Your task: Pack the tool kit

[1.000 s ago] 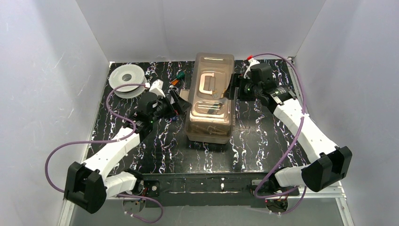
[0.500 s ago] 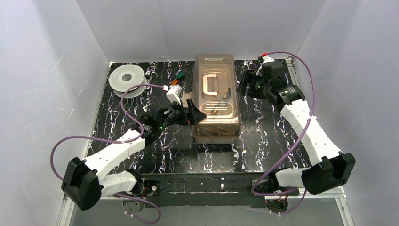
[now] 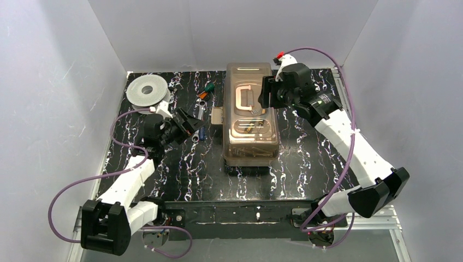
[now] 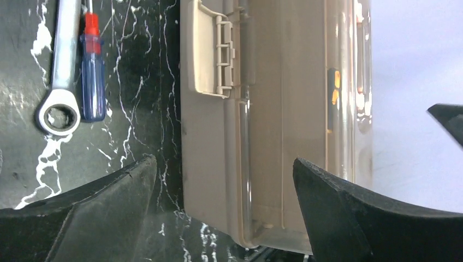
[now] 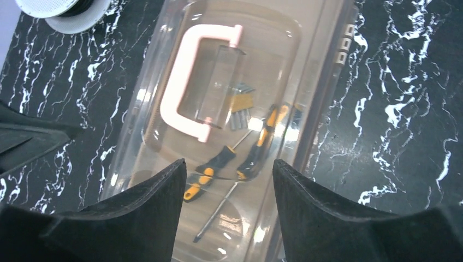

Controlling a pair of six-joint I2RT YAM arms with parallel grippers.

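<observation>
The tan toolbox [image 3: 248,117] stands in the middle of the table with its smoky lid down and the cream handle [image 5: 191,82] on top. Black-and-orange screwdrivers [image 5: 210,169] show through the lid. A silver wrench [image 4: 57,82] and a blue screwdriver [image 4: 93,71] lie side by side on the table left of the box. A green-handled screwdriver [image 3: 208,87] lies farther back. My left gripper [image 3: 192,124] is open and empty, just left of the box, facing its side wall [image 4: 273,125]. My right gripper [image 3: 266,95] is open and empty above the lid's right side.
A round grey-white spool [image 3: 146,91] sits at the back left corner. A tan latch [image 4: 210,52] sticks out from the box's left side. White walls close the table on three sides. Purple cables loop beside both arms.
The toolbox was pushed a little to the right. My left gripper then drew back to the left, away from the box. My right gripper moved left, over the lid.
</observation>
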